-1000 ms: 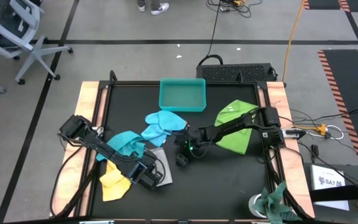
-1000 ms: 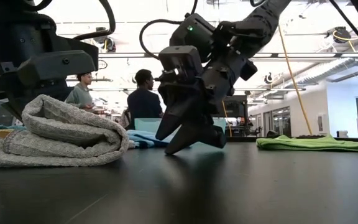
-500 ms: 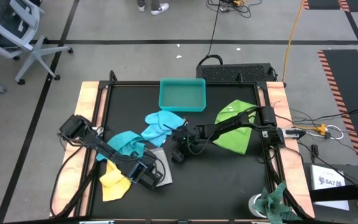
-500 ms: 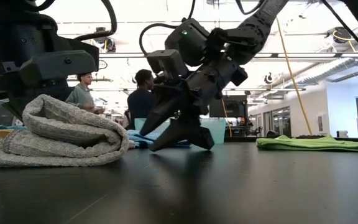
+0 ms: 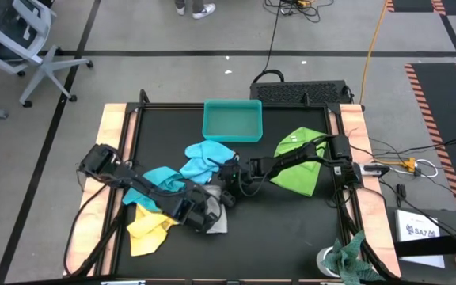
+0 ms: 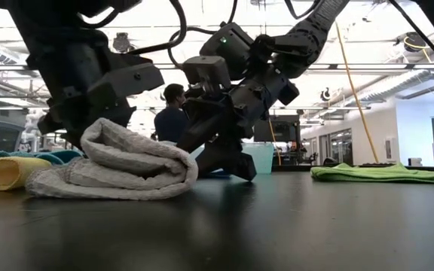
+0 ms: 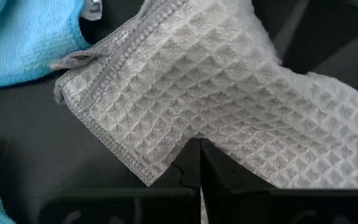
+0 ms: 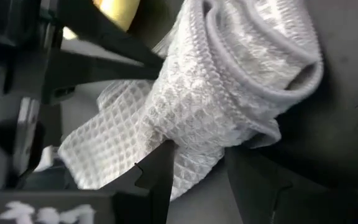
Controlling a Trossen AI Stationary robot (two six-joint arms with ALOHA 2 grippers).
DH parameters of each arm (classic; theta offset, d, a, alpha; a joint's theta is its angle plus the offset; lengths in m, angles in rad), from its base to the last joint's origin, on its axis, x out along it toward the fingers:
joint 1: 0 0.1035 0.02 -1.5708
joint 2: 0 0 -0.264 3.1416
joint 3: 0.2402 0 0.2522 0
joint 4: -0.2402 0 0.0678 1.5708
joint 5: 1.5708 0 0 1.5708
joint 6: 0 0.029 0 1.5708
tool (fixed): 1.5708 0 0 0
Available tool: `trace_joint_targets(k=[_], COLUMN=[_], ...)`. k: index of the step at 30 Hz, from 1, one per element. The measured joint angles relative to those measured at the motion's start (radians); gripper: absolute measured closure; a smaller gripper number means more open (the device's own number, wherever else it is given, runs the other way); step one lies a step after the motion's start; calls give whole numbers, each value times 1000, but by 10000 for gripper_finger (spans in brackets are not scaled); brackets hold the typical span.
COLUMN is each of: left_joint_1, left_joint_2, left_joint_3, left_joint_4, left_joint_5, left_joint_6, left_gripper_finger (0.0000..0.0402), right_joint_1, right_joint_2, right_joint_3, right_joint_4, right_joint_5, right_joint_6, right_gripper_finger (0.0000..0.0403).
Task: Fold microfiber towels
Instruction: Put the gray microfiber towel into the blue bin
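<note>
A pale grey waffle towel (image 5: pixel 218 220) (image 6: pixel 119 165) lies loosely rolled over itself on the black table, near the front middle. My left gripper (image 7: pixel 199 177) (image 5: pixel 204 215) is shut on it, coming from the table's left. My right gripper (image 8: pixel 197 180) (image 5: pixel 229 190) stands open just beyond the towel's far right end, its fingertips low at the table (image 6: pixel 228 162). One end of the towel (image 8: pixel 194 155) reaches between its fingers. Turquoise (image 5: pixel 161 182), light blue (image 5: pixel 206 158), yellow (image 5: pixel 147 229) and lime green (image 5: pixel 299 162) towels lie around. My left gripper pinches the grey towel between its two fingers at a bunched edge (image 7: pixel 191 140), close to the hemmed corner. The fingers slant down from the table's left. The towel rests on the table, folded over on itself and slack. How many layers are pinched I cannot tell. My right gripper has the towel's end (image 8: pixel 185 146) between its open fingers. One finger (image 8: pixel 160 171) stands right at the cloth. Whether it touches the cloth I cannot tell.
A teal plastic tray (image 5: pixel 232 119) stands at the table's far middle. A mottled green-and-white rag (image 5: pixel 347 257) hangs at the near right corner. People stand in the room beyond the table (image 6: pixel 173 117). Bare black table lies in the near right part (image 5: pixel 291 229).
My left gripper has gone toward the table's right edge, dragging the grey towel along the table toward my right gripper, mostly in the last half second. The towel stays rolled over itself. My right gripper has tipped a little and stays open.
</note>
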Motion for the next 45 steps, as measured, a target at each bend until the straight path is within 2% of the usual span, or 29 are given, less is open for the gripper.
trace_joint_targets(k=[5,8,19,22,26,32,38,42,45], left_joint_1=[8,8,8,8,8,9,9,9,8], left_joint_2=[0,0,-2,-2,-2,-2,-2,-2,-2], left_joint_3=[0,0,0,1,1,1,1,1,1], left_joint_4=[0,-1,-3,-3,-3,9,11,12,12], left_joint_5=[-1,0,5,7,7,8,8,8,8], left_joint_6=[29,29,36,36,43,42,39,38,37], left_gripper_finger=[401,401,401,401,401,401,401,401,401], right_joint_1=[-7,-15,-19,-18,-18,-17,-16,-12,-11], right_joint_2=[0,-2,-5,-6,-6,1,20,26,26], right_joint_3=[0,0,0,0,0,2,0,0,0], right_joint_4=[-3,-4,63,68,113,112,111,121,119], right_joint_5=[-131,-160,-129,-80,-65,51,72,73,74], right_joint_6=[3,3,3,3,7,4,25,30,11], right_gripper_finger=[266,266,266,266,266,266,268,294,338])
